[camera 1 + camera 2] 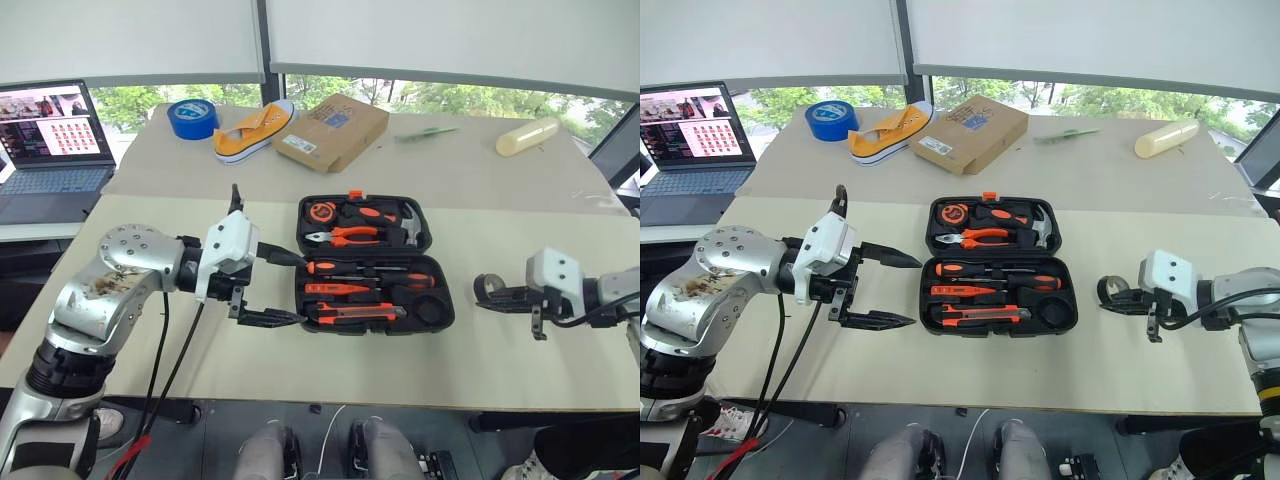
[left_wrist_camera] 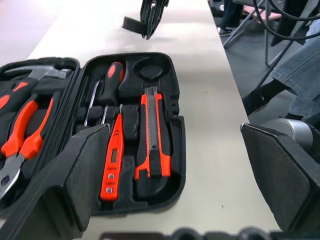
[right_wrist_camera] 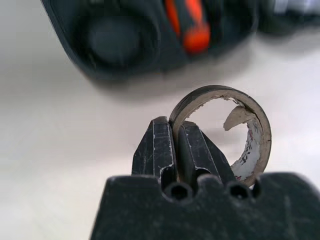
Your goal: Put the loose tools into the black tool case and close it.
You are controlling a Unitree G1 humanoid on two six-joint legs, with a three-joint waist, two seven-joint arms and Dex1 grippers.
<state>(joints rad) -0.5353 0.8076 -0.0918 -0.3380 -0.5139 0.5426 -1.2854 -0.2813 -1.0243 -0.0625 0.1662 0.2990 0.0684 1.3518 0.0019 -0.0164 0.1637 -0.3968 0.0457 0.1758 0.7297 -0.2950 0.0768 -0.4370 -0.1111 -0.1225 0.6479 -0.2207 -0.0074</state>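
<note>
Right gripper: pinched shut on the wall of the small grey tape roll, holding it above the table, right of the case.
Left gripper: jaws spread wide and empty, just beside the case's left edge.
Black tool case: lay open mid-table; screwdrivers, tester and utility knife sat in recesses, the round recess free.
Hidden: far half of the case cut off in the left wrist view.
Open room: bare table between case and roll.
</note>
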